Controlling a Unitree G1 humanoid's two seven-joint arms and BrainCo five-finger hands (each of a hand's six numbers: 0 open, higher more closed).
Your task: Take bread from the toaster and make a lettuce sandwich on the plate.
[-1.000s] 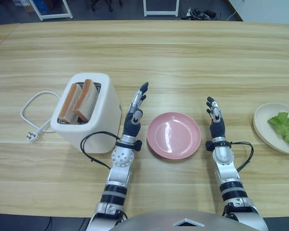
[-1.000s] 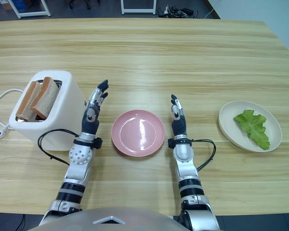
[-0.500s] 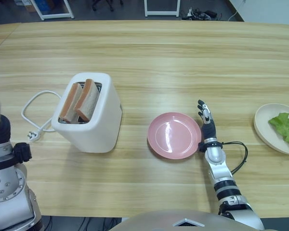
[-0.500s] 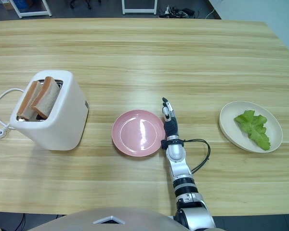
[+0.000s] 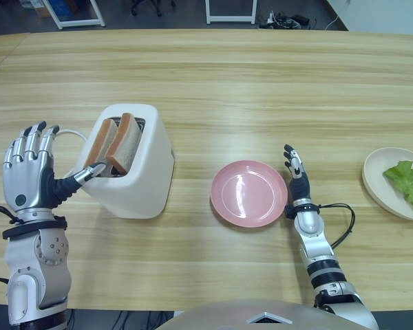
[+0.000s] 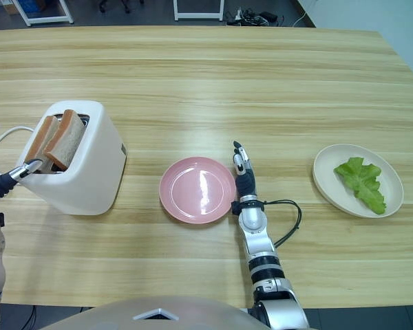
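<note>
A white toaster (image 5: 141, 165) stands on the table's left with two bread slices (image 5: 113, 144) sticking up from its slots. My left hand (image 5: 29, 172) is raised just left of the toaster, fingers spread open, its thumb pointing at the nearer slice. An empty pink plate (image 5: 248, 193) lies in the middle. My right hand (image 5: 295, 180) is held upright and open at the plate's right rim. A lettuce leaf (image 6: 361, 180) lies on a cream plate (image 6: 330, 183) at the far right.
The toaster's white cord and plug (image 5: 47, 193) lie on the table left of it, behind my left hand. A black cable (image 5: 341, 220) loops from my right wrist. Bare wooden tabletop stretches behind the toaster and both plates.
My left hand has swung from between toaster and plate, round high at the left edge, down to the toaster's left side. My right hand shifted left to the pink plate's rim.
</note>
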